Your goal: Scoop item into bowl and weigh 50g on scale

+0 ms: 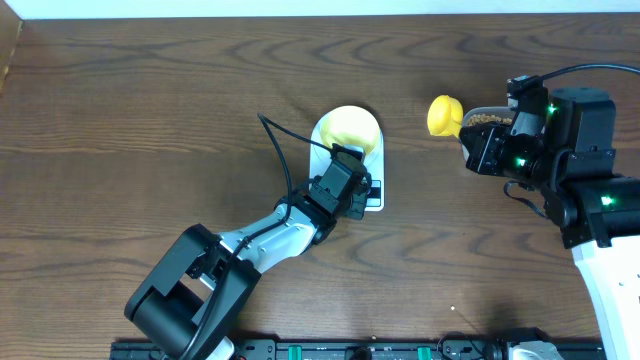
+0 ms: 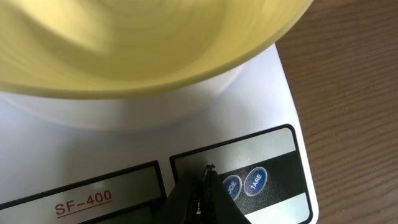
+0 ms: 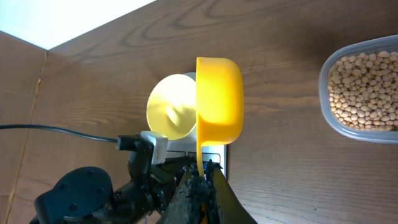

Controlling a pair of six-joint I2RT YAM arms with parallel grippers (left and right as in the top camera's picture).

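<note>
**Left pincer** [image 2: 204, 186]: fingers pressed together into a single tip, holding nothing. The tip is poised over the front panel of the scale [image 2: 273, 106]; contact cannot be told.

- Legible writing: a red, underlined label [image 2: 84, 201] reading "SF-400" lies left of the tip.
- Just right of the tip are two round blue buttons. The TARE button [image 2: 255, 181] reads in full; the second button [image 2: 231, 185] is partly hidden by the fingers and shows only "ODE".
- A pale grey display [image 2: 249, 149] lies just beyond the tip.

**Bowl** [image 2: 155, 43]: round, smooth and pale yellow-green. It stands on the white scale ahead of the left pincer, with its rim reaching out toward the display.

**Right pincer** [image 3: 200, 180]: closed on the thin handle of a yellow scoop [image 3: 219, 99]. The cup stands on edge straight ahead of the fingers with its outer wall toward the wrist camera, so its contents cannot be told.

**Beans** [image 3: 364, 90]: small, round and tan-beige. They are heaped in a clear tub [image 3: 323, 87] ahead and to the right of the right pincer, apart from the scoop. The bowl and scale lie farther ahead, beyond the scoop and partly to its left.

**Table** [image 3: 280, 155]: dark wood grain under everything.

In the overhead view the right pincer is well apart from the scale, while the left pincer is directly above its button edge.
</note>
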